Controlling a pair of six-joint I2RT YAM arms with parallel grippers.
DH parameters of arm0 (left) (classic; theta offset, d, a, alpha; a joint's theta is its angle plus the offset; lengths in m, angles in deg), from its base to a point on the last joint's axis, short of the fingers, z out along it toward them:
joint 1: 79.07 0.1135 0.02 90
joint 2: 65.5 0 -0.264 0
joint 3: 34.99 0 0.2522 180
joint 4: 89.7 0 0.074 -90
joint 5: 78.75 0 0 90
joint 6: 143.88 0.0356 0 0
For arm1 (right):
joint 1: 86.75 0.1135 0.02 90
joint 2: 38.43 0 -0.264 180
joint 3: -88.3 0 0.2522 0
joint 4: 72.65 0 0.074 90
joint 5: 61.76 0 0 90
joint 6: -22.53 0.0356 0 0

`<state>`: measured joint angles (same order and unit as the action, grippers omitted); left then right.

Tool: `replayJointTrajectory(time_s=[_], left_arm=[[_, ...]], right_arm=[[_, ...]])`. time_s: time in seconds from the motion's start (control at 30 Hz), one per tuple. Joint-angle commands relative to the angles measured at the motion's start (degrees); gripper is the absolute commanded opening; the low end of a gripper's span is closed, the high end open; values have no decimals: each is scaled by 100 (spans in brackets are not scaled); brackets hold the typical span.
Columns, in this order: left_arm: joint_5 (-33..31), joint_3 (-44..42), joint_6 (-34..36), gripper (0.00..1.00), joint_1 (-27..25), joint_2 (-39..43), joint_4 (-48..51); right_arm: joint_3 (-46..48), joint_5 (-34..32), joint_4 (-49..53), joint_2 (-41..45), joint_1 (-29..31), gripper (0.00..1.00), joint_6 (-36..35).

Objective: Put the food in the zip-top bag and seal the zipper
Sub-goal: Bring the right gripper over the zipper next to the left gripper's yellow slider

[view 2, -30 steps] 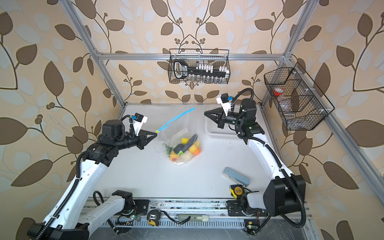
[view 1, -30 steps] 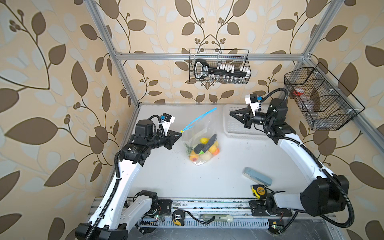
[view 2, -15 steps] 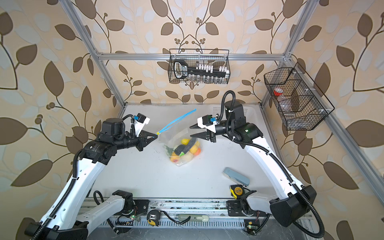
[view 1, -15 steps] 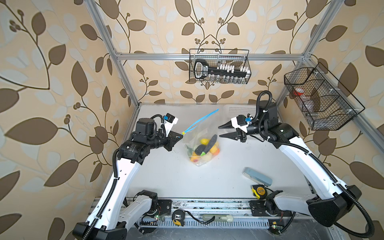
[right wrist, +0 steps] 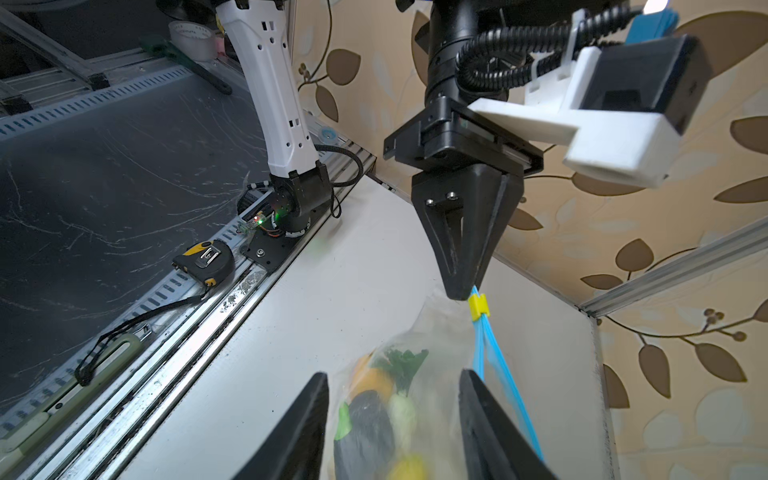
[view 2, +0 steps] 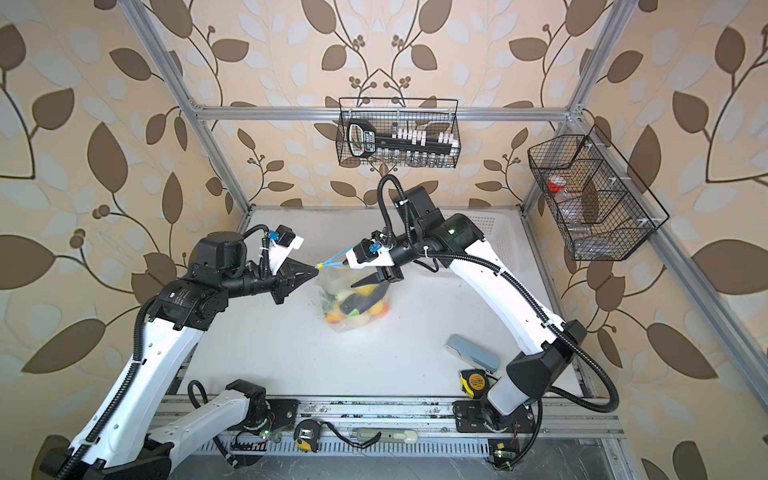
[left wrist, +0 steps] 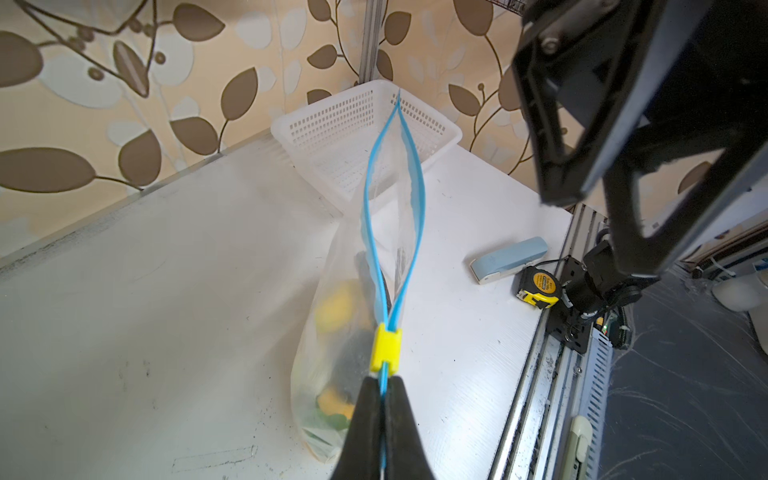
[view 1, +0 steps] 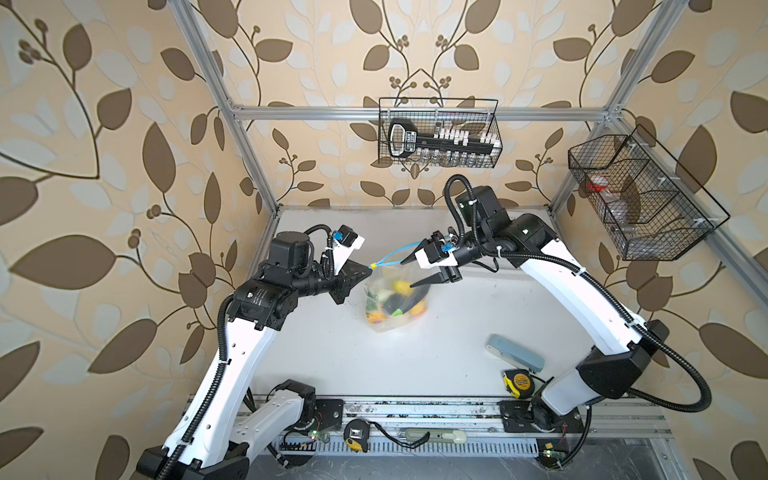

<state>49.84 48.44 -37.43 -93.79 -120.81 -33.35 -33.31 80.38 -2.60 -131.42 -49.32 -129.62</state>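
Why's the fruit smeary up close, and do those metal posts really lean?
Right wrist view: the food nearest the lens is unfocused, the yellow slider sharp. Left wrist view: the food is hazed by the zip-top bag. Both top views: the frame posts splay outward, likely wide-lens perspective.

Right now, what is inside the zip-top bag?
Through the clear zip-top bag show toy food: a yellow piece, a dark green piece, an orange piece and leafy green. Pieces underneath are covered, so the count is unclear.

Table (view 1: 316,353) open beside bag (view 1: 395,309); case (view 1: 515,353), tape measure (view 1: 518,383) obstruct.
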Motion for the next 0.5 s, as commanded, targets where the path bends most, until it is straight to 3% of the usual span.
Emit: replayJointTrajectory(time_s=[0.0,0.1,0.47], left_arm=[[210,218,265,0,-68,-6,-84],[226,197,344,0,-84,1,-45],[281,161,494,0,-84,138,83]], right_arm=[[-401,-140,400,-257,153,51,-62],[-451,-308,42,-407,305,50,348],[-767,-371,-466,-781,422,43,737]])
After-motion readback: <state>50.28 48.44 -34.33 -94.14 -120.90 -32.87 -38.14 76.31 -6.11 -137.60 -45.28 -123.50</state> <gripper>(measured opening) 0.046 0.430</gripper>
